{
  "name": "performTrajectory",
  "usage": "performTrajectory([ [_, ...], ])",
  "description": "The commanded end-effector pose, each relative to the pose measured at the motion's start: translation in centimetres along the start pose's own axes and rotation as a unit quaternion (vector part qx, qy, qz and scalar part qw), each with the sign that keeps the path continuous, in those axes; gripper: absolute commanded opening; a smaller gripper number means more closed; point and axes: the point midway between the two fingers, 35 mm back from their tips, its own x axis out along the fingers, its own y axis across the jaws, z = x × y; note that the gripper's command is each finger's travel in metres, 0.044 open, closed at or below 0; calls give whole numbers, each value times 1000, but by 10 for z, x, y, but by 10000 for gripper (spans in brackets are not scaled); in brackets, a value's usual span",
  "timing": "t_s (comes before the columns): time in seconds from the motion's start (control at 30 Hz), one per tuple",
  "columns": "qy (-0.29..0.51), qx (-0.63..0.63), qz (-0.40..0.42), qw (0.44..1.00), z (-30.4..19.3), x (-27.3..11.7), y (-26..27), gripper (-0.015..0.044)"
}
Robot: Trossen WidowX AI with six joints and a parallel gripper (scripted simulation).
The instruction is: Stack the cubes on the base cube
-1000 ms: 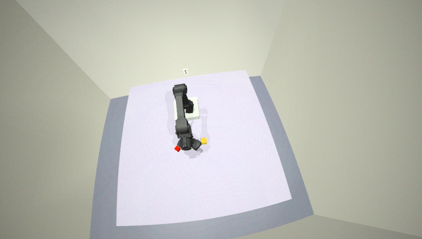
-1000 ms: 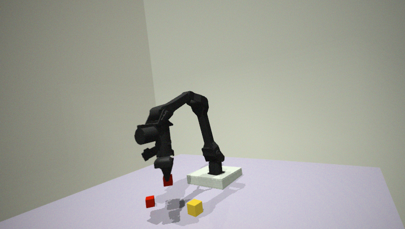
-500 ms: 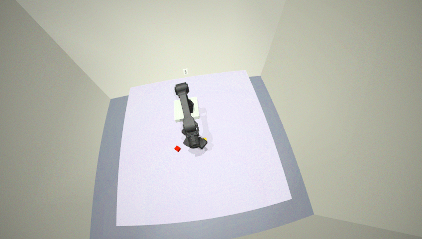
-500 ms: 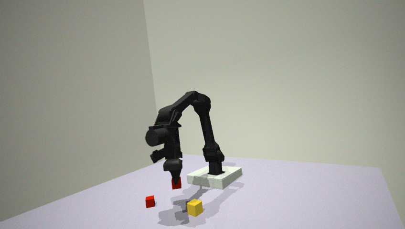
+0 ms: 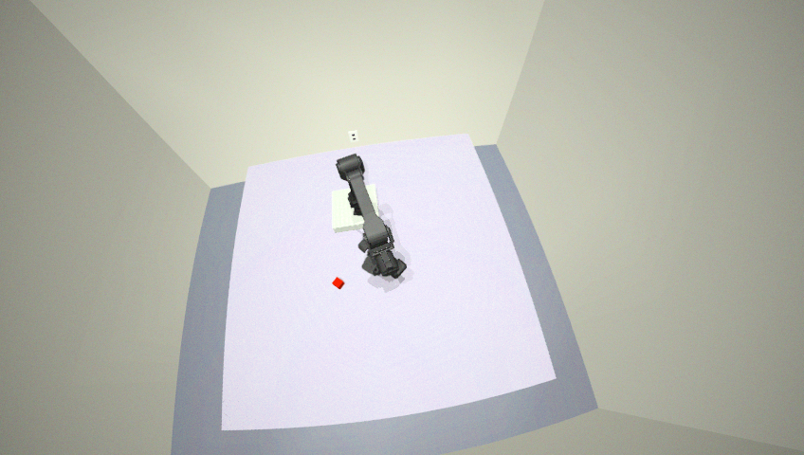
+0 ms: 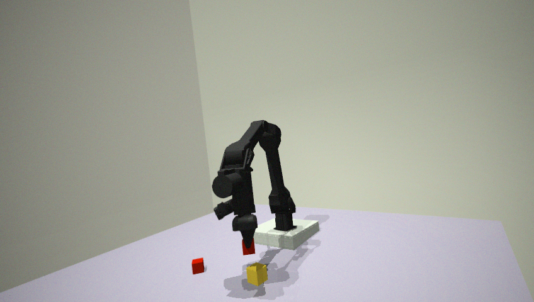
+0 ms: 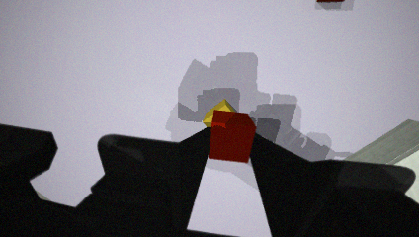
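The yellow cube (image 6: 257,274) (image 7: 209,118) sits on the desk (image 6: 374,262) (image 5: 451,316) (image 7: 74,64) nearest, below the fingers (image 6: 247,245), which are clamped on a red cube (image 6: 248,249) (image 7: 231,140) up in the air, and the other red cube (image 6: 198,265) (image 5: 338,282) (image 7: 330,1) lies off to one side.
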Motion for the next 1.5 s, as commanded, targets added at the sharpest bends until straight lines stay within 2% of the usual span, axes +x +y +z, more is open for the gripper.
performTrajectory([
  [0.0,3,6,-1,1000,-14,5,1,105],
  [0.27,4,10,-1,1000,-33,12,4,105],
  [0.67,4,10,-1,1000,-33,12,4,105],
  [1.07,4,10,-1,1000,-34,36,4,105],
  [1.47,4,10,-1,1000,-34,38,4,105],
])
